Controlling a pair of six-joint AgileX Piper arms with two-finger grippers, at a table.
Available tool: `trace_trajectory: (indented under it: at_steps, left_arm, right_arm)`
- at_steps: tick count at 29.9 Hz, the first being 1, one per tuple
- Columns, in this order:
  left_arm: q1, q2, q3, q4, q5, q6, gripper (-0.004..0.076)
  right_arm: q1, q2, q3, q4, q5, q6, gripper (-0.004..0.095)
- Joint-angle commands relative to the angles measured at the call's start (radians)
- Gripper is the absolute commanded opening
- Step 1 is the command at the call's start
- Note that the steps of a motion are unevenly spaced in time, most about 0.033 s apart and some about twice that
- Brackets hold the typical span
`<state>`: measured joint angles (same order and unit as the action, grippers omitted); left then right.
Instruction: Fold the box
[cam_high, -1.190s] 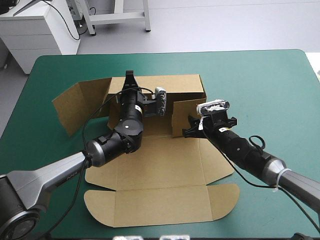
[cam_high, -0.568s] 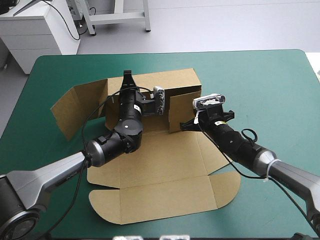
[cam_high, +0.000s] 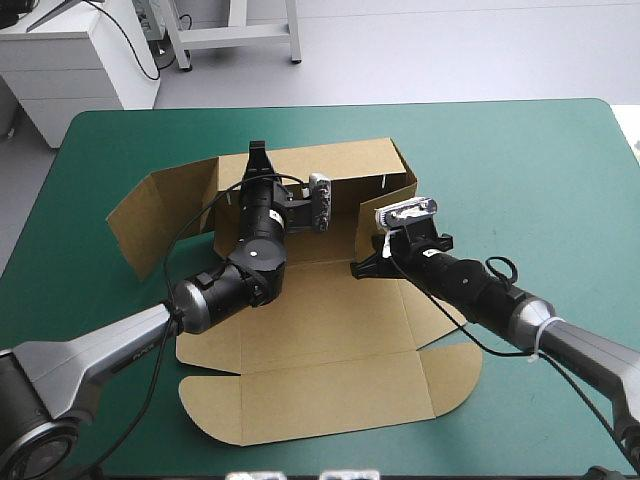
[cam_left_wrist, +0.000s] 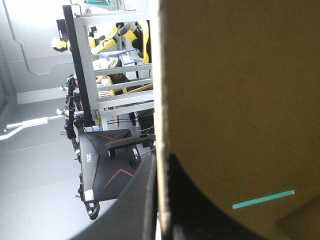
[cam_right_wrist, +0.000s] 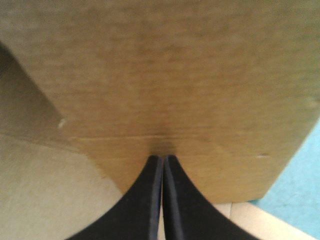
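The brown box (cam_high: 320, 340) lies partly raised on the teal-green cover. Its back wall (cam_high: 335, 170) stands up, and a right side flap (cam_high: 385, 215) is raised and angled inward. My left gripper (cam_high: 257, 152) sits on the back wall's top edge, shut on the box. In the left wrist view the board's edge (cam_left_wrist: 157, 75) runs between the left gripper's (cam_left_wrist: 160, 160) two black fingers. My right gripper (cam_high: 357, 268) is shut, its tip at the foot of the right flap. In the right wrist view the right gripper (cam_right_wrist: 162, 157) touches the brown board (cam_right_wrist: 165, 75) at a crease.
A wide left panel (cam_high: 160, 215) of the box leans out toward the table's left side. The lid with rounded tabs (cam_high: 320, 400) lies flat near the front edge. Bare teal-green cover (cam_high: 540, 180) shows to the right and beyond the box.
My right gripper has moved left and toward the box floor, and the right flap has swung outward. The sheet has shifted slightly. The left arm holds its place.
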<state>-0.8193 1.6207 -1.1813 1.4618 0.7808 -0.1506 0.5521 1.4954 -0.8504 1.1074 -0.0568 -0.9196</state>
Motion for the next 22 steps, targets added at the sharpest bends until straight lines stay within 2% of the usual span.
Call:
trace_trajectory:
  at_steps: [1, 7, 11, 14, 18, 21, 22]
  left_arm:
    - [-0.007, -0.043, -0.033, 0.050, 0.004, -0.010, -0.0008]
    - [-0.007, -0.043, -0.033, 0.050, 0.004, -0.010, -0.0008]
    - [-0.007, -0.043, -0.033, 0.050, 0.004, -0.010, -0.0008]
    - [-0.007, -0.043, -0.033, 0.050, 0.004, -0.010, -0.0008]
    - [-0.007, -0.043, -0.033, 0.050, 0.004, -0.010, -0.0008]
    - [-0.007, -0.043, -0.033, 0.050, 0.004, -0.010, -0.0008]
    - [-0.007, -0.043, -0.033, 0.050, 0.004, -0.010, -0.0008]
  right_arm:
    - [-0.065, -0.049, -0.032, -0.009, 0.145, 0.000, 0.0096]
    - [-0.221, -0.058, -0.032, -0.014, 0.416, 0.013, 0.0434]
    - [-0.299, -0.058, -0.032, -0.037, 0.553, 0.013, 0.0550]
    - [-0.338, -0.058, -0.032, -0.082, 0.622, 0.054, 0.0559]
    - [-0.377, -0.058, -0.038, -0.200, 0.707, 0.193, 0.0545]
    - [-0.413, -0.058, -0.056, -0.267, 0.781, 0.273, 0.0399]
    - [-0.424, -0.058, -0.067, -0.291, 0.817, 0.292, 0.0283]
